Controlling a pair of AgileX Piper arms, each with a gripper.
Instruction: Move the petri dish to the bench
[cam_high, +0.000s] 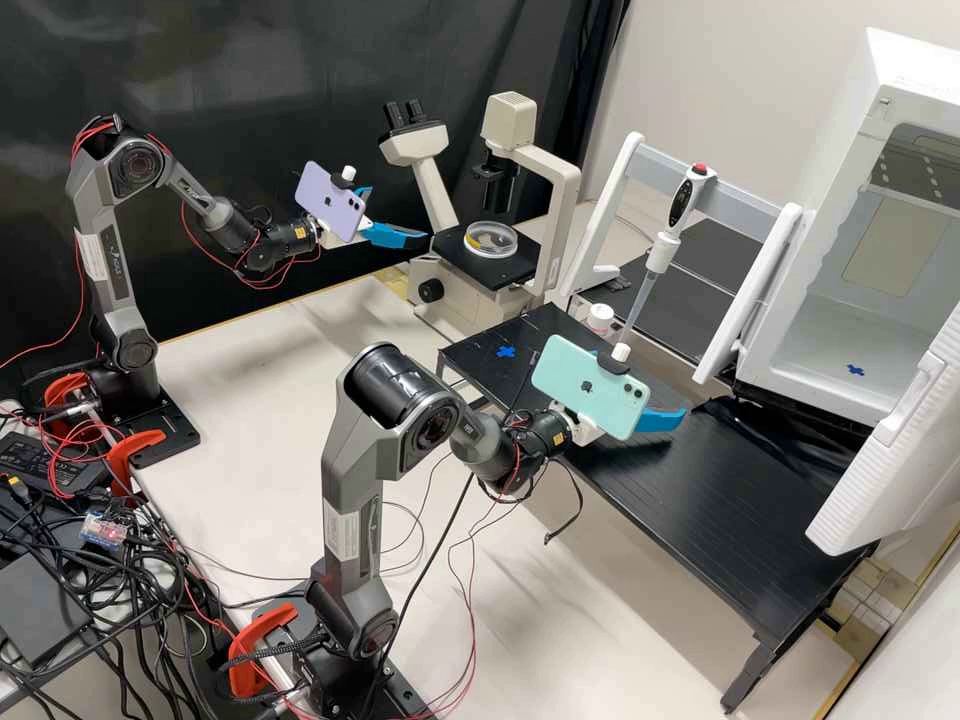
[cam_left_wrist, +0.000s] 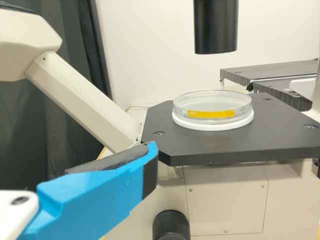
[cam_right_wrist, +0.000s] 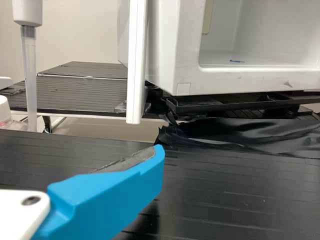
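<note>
The clear petri dish (cam_high: 490, 240) with a yellow strip rests on the microscope's black stage (cam_high: 516, 268). In the left wrist view the dish (cam_left_wrist: 212, 111) has a white base and lies flat. My left gripper (cam_high: 400, 214) is open and empty, left of the stage; in its wrist view the gripper (cam_left_wrist: 151, 152) shows one blue finger at the stage's near corner, apart from the dish. My right gripper (cam_high: 662, 420), open and empty, hangs over the black bench (cam_high: 715, 490); in its wrist view the gripper (cam_right_wrist: 158, 155) shows one finger above the bench top (cam_right_wrist: 240, 195).
A blue cross mark (cam_high: 506, 352) is on the bench's left end. Beside it stand a small white-capped bottle (cam_high: 600, 318) and a pipette (cam_high: 650, 270) on its stand. The white incubator (cam_high: 850, 310) is open at the right. A black lens column (cam_left_wrist: 216, 27) hangs above the stage.
</note>
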